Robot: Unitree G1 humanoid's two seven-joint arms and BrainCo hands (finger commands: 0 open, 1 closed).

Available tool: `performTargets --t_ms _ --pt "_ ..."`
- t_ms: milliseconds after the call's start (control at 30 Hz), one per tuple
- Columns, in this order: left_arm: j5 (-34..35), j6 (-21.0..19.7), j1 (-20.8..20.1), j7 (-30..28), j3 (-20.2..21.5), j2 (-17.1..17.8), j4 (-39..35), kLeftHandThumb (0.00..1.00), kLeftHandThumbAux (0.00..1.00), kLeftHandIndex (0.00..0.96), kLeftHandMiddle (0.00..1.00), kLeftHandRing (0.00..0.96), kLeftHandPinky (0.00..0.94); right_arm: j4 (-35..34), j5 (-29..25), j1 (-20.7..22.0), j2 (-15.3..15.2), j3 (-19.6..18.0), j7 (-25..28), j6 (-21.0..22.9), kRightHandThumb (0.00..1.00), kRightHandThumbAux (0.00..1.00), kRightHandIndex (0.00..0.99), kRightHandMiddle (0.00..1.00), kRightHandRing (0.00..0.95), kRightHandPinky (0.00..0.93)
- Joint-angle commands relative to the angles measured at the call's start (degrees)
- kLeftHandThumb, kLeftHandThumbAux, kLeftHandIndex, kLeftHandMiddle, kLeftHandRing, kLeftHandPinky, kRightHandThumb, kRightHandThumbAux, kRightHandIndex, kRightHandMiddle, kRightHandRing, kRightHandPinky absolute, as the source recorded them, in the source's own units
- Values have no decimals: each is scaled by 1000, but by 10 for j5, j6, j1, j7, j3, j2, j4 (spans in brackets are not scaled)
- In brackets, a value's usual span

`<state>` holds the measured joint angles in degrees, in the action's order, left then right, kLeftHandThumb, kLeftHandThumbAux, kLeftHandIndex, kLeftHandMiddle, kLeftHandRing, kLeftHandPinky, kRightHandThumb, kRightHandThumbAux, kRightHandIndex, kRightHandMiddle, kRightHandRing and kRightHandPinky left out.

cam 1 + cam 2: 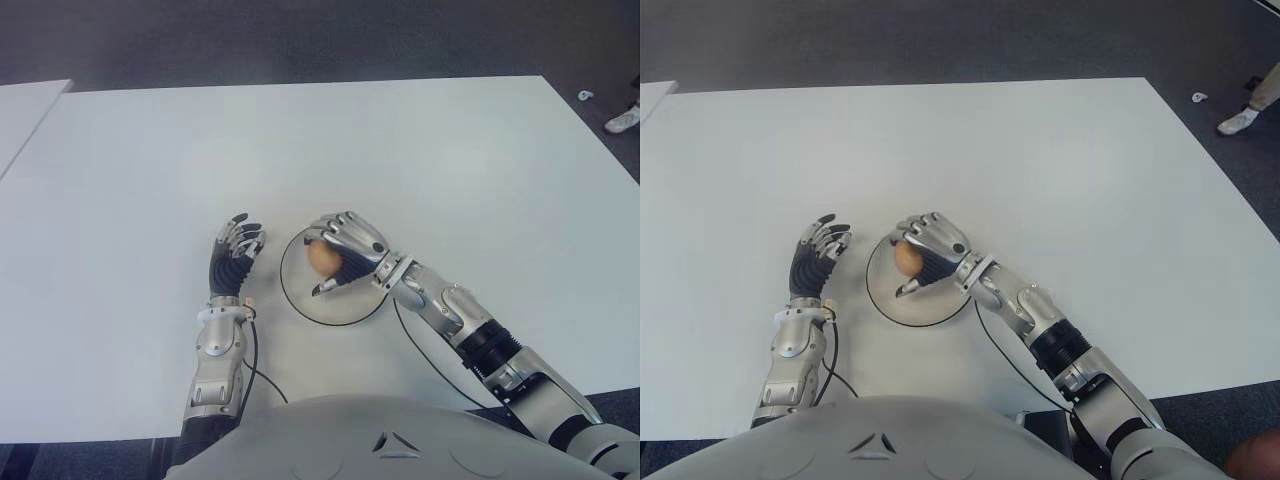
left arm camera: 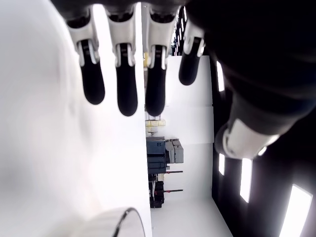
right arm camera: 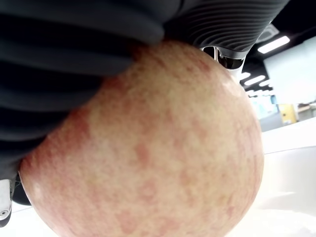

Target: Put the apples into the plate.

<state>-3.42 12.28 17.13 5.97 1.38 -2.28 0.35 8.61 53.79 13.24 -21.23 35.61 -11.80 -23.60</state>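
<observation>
A reddish-yellow apple (image 1: 321,257) is held in my right hand (image 1: 345,255), whose fingers curl over it above the left part of the white plate (image 1: 345,308). In the right wrist view the apple (image 3: 148,148) fills the picture, pressed against the dark palm. The round, dark-rimmed plate lies on the white table (image 1: 400,160) near its front edge. My left hand (image 1: 236,250) shows just left of the plate, fingers spread and holding nothing; its fingertips (image 2: 127,101) hang free in the left wrist view. I see no other apple.
A second white table (image 1: 25,105) shows at the far left. A black cable (image 1: 262,378) runs toward the table's front edge by my left forearm. A person's shoe (image 1: 622,120) is on the dark floor at the far right.
</observation>
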Motion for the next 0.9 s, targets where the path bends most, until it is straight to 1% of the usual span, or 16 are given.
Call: performTargets --t_ms 33,167,267,533,800,900 --pt "-5 -9 1 10 -1 -6 10 303 674 206 338 347 347 -22 5 -11 2 9 7 -12 857 675 402 532 806 799" --pt "-8 -8 -1 15 -2 -8 12 296 675 205 338 346 346 -25 17 -11 0 14 4 -17 857 674 403 534 815 808" --pt "-12 -7 -1 18 -3 -9 13 288 676 208 338 345 342 -29 30 -11 -4 21 11 -16 856 674 404 535 820 810" --pt "-21 -12 -2 23 -5 -10 12 273 682 209 335 342 342 -17 41 -11 -9 29 11 -24 855 673 406 535 825 810" --pt "-17 -3 -4 22 -7 -14 18 262 688 212 335 343 340 7 51 -12 -13 35 -19 -38 854 673 405 534 824 812" --pt "-18 -3 -5 23 -7 -16 19 268 695 213 336 342 339 13 50 -11 -13 36 -23 -41 854 673 405 533 824 813"
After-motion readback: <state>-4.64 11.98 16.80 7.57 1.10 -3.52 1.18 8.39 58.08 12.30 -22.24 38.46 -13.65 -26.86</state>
